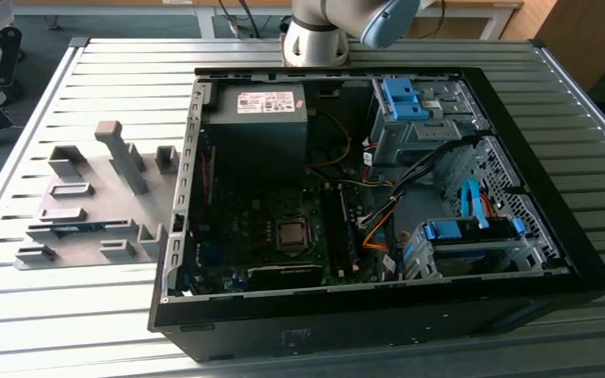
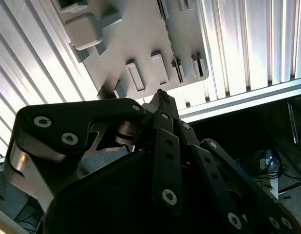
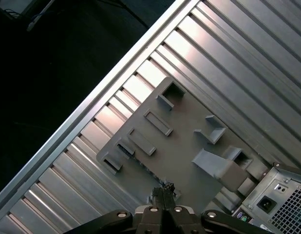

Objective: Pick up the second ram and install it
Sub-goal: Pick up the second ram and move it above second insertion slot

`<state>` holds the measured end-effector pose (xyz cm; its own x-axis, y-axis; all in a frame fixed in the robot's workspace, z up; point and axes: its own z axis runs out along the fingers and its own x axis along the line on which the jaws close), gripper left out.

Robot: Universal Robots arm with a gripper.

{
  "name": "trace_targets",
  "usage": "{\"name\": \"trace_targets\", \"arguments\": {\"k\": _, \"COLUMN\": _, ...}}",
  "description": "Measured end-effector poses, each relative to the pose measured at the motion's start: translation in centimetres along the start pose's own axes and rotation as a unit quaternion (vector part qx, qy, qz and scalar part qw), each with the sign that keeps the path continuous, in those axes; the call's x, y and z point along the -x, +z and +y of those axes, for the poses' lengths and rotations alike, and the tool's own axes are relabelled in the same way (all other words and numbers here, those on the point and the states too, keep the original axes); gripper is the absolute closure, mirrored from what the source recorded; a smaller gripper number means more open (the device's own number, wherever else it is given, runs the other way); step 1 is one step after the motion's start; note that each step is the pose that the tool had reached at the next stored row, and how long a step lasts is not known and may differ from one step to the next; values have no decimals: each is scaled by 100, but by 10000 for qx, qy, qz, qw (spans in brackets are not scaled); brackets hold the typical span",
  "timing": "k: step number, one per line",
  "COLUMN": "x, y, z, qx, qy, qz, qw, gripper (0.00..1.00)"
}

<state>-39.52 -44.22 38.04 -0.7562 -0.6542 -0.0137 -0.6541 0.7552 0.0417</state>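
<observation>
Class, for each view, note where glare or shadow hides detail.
Exterior view: glare washes out the slats at left, and the computer case interior is dim. Second wrist view: glare washes out the table slats; the end effector is dark. First wrist view: bright streaks on slats, black beyond the table edge.

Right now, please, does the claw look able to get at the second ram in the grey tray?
Probably yes: the second ram sits in a slot of the grey tray, beside the computer case, with nothing over it, and the claw hangs above that tray.
</observation>
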Motion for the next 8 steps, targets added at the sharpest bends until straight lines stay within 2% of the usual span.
{"name": "trace_targets", "arguments": {"k": 6, "x": 0, "y": 0, "z": 0, "qx": 0, "qy": -26, "qz": 1, "qw": 10000, "gripper": 89}}
{"name": "trace_targets", "arguments": {"k": 8, "x": -1, "y": 0, "z": 0, "qx": 2, "qy": -127, "qz": 5, "qw": 9999, "gripper": 89}}
